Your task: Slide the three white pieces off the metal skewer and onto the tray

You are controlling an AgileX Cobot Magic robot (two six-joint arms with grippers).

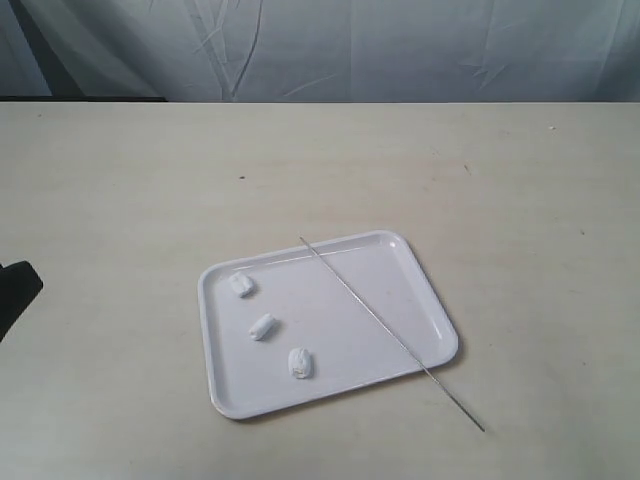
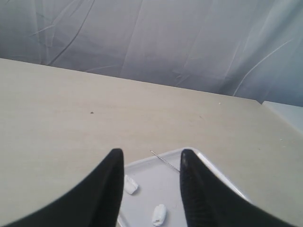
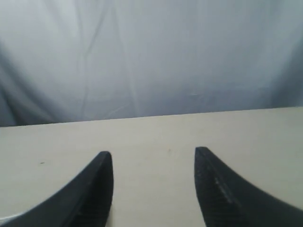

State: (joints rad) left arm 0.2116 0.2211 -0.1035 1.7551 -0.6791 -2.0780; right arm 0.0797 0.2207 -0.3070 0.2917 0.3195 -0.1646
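The white tray (image 1: 420, 290) lies on the table. Three white pieces rest loose on its left half: one at the back (image 1: 242, 285), one in the middle (image 1: 263, 327), one at the front (image 1: 300, 363). The thin metal skewer (image 1: 385, 325) lies bare, slanting across the tray, its front end sticking out past the rim onto the table. My left gripper (image 2: 151, 156) is open and empty, held back from the tray (image 2: 142, 165); between its fingers I see two pieces (image 2: 130, 185) (image 2: 159, 215) and the skewer tip (image 2: 163, 159). My right gripper (image 3: 154, 156) is open and empty over bare table.
A dark part of the left arm (image 1: 15, 290) shows at the left edge of the exterior view. A wrinkled grey cloth backdrop (image 1: 320, 45) hangs behind the table's far edge. The beige tabletop (image 1: 500, 180) surrounds the tray.
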